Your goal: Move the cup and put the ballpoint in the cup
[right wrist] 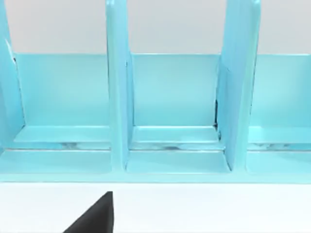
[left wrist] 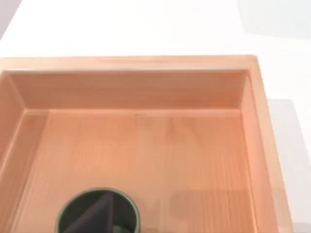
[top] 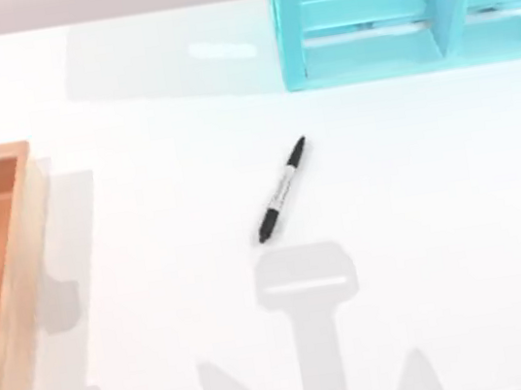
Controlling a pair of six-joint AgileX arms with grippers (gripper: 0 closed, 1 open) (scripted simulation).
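Top view. The ballpoint [top: 282, 190] lies flat on the bare white table [top: 166, 219], near the middle, slanted with one black end toward the turquoise divided rack [top: 361, 13] at the far edge. It touches nothing, so I judge either arm could take it from above. At the table's left edge sits a wooden tray [top: 11, 262]. The dark sliver at this picture's left border I cannot identify. Grey shadows fall across the near half of the table.

Left wrist view. My left arm's camera looks down into the wooden tray [left wrist: 257, 145]. The cup [left wrist: 97, 212] stands upright on the tray floor, mouth open and interior dark, well apart from the tray's far wall. A dark wedge shows inside its mouth; I cannot tell whether this is a finger or shadow, nor whether my left gripper's fingers are apart or together. I judge the cup must leave the tray first.

Right wrist view. My right arm faces the rack's compartments [right wrist: 170, 97]. A black wedge [right wrist: 95, 216] is probably part of my right gripper; I cannot tell its state.
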